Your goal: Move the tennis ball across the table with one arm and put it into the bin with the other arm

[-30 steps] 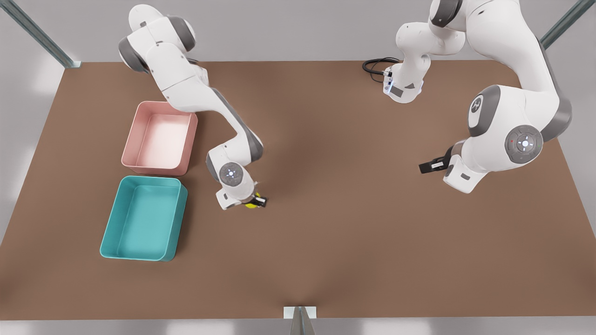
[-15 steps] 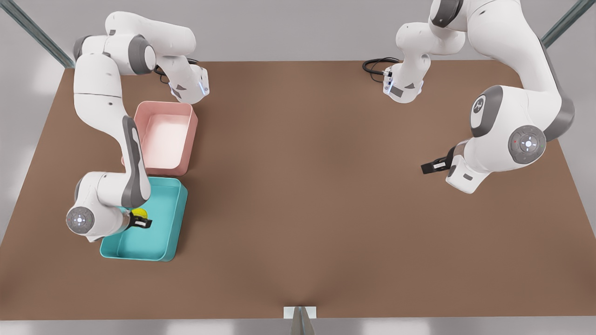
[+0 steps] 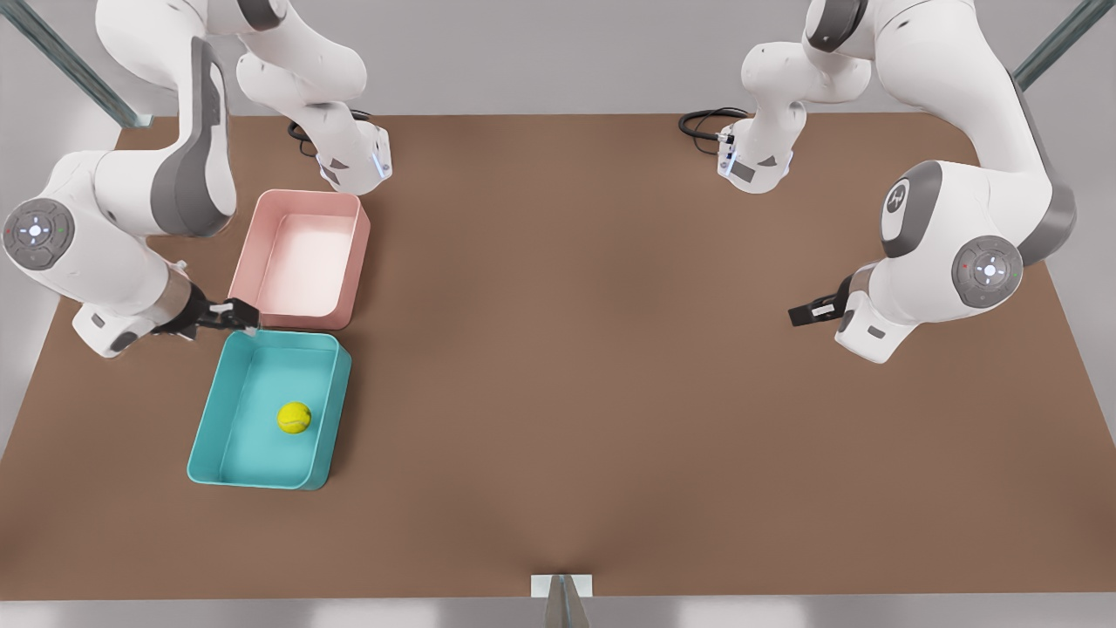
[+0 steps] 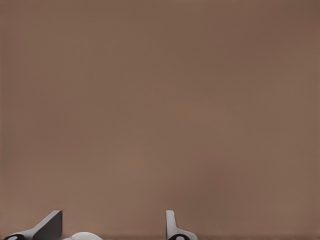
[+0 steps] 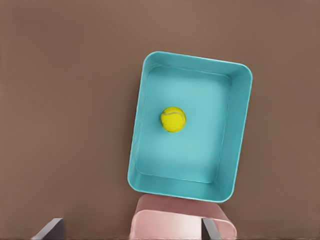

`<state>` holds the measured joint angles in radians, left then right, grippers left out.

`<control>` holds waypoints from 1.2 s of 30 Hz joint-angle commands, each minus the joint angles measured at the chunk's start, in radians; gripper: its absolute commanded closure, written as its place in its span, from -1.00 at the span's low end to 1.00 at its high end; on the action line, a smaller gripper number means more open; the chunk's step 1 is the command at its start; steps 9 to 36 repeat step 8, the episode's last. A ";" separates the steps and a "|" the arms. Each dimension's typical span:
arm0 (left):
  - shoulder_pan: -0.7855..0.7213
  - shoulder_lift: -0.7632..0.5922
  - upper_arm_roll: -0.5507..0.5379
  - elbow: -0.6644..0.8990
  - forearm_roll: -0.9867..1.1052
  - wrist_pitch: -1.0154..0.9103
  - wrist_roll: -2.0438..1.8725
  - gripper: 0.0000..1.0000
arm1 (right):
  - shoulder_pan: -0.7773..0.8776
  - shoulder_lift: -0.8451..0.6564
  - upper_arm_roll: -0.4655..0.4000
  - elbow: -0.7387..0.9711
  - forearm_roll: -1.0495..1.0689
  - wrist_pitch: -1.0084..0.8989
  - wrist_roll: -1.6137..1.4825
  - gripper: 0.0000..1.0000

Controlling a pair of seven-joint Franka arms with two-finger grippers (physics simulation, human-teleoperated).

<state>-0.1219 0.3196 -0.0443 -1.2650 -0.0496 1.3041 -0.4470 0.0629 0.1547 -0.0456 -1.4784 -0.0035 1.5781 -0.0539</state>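
The yellow-green tennis ball (image 3: 295, 417) (image 5: 173, 119) lies loose on the floor of the teal bin (image 3: 342, 410) (image 5: 241, 135), near its middle. My right gripper (image 3: 228, 312) (image 5: 131, 229) hangs open and empty above the bin's far edge, between the bin and the pink tray, apart from the ball. On the front view's right, my left gripper (image 3: 806, 311) (image 4: 110, 225) waits open over the bare brown table (image 3: 610, 392) (image 4: 160, 100), holding nothing.
A pale pink tray (image 3: 357, 253) (image 5: 175, 220) stands just behind the teal bin, nearly touching it. A black cable (image 3: 702, 122) coils at the table's far edge by an arm base. Metal frame posts stand at the far corners.
The right gripper carried the ball from mid-table to over the teal bin, let it go, and pulled back toward the pink tray. The ball now rests in the bin. The left arm barely moved.
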 commanded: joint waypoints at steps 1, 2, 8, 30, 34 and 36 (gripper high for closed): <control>-0.001 -0.002 0.000 0.001 0.001 -0.012 0.002 -1.00 | -0.002 -0.034 -0.002 0.000 0.007 -0.135 -0.099 -1.00; -0.001 -0.002 0.000 0.001 0.001 -0.016 0.001 -1.00 | -0.003 -0.047 -0.002 -0.002 0.008 -0.136 -0.096 -1.00; -0.001 -0.002 0.000 0.001 0.001 -0.012 0.002 -1.00 | -0.002 -0.075 -0.003 -0.008 0.003 -0.150 -0.090 -1.00; -0.001 -0.002 0.000 0.001 0.001 -0.012 0.002 -1.00 | -0.002 -0.075 -0.003 -0.008 0.003 -0.150 -0.090 -1.00; -0.001 -0.002 0.000 0.001 0.001 -0.012 0.002 -1.00 | -0.002 -0.075 -0.003 -0.008 0.003 -0.150 -0.090 -1.00; -0.001 -0.002 0.000 0.001 0.001 -0.012 0.002 -1.00 | -0.002 -0.075 -0.003 -0.008 0.003 -0.150 -0.090 -1.00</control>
